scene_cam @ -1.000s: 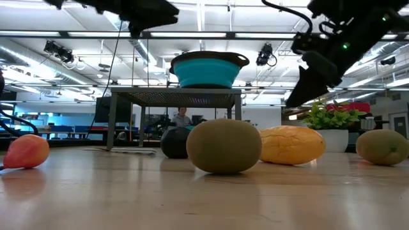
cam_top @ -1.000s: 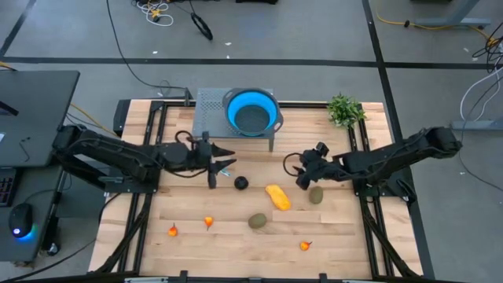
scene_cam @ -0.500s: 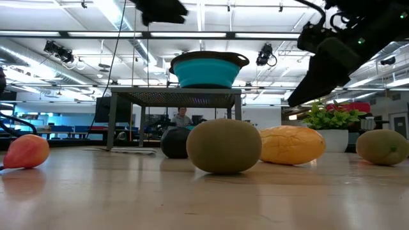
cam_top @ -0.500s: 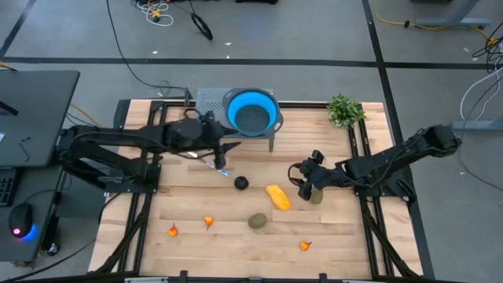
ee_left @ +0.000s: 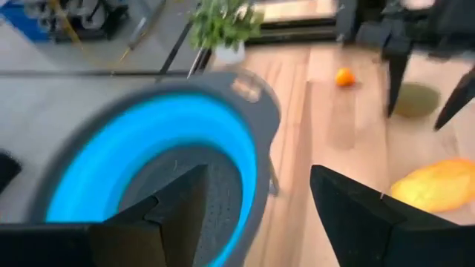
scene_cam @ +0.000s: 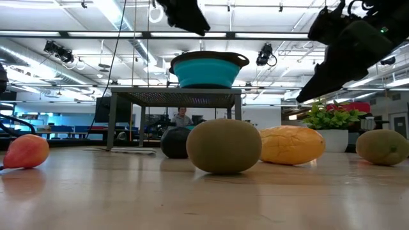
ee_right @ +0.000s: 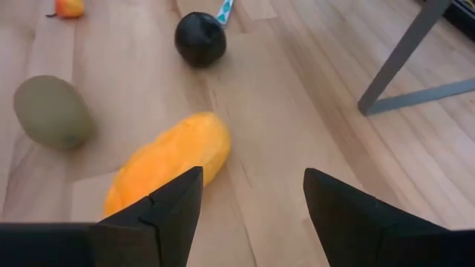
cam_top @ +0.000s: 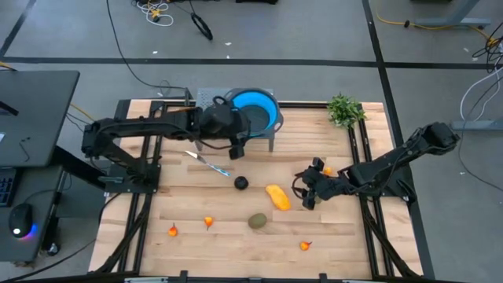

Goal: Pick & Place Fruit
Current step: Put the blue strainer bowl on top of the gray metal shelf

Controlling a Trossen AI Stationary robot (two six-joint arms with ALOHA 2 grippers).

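hovering over the blue collapsible colander (cam_top: 253,115), the left gripper (cam_top: 236,146) sits at its near rim, above the grey mesh stand (cam_top: 208,102) that carries it. its fingers (ee_left: 178,211) stand apart with nothing between them; the colander's side and bare table show in the gap. just beside this gripper, toward the table's front, lies the blue-handled knife (cam_top: 208,163), and a little farther on the dark near-black ball (cam_top: 241,183).

the right gripper (cam_top: 308,196) is low over the wooden table (cam_top: 236,236), with its fingers (ee_right: 167,211) spread and empty. directly ahead of it, just beside the fingertips, lies the yellow oblong fruit (cam_top: 277,196); the same fruit (ee_right: 167,167) lies close in front of the open fingers in the right wrist view. one olive-brown oval (cam_top: 258,222) lies beyond the yellow fruit and nearer the table's front edge; the dark ball (ee_right: 200,38) is farther ahead. the second olive-brown oval (scene_cam: 382,145) is hidden under this arm from above, but the low view shows it on the table below the gripper.

tiny orange pieces lie apart from both grippers: one (cam_top: 327,170) beside the right wrist, one (cam_top: 305,245) toward the front edge, two more (cam_top: 208,222) (cam_top: 173,230) at the front left. the green leafy plant (cam_top: 344,110) stands at the far right corner, behind the right arm.
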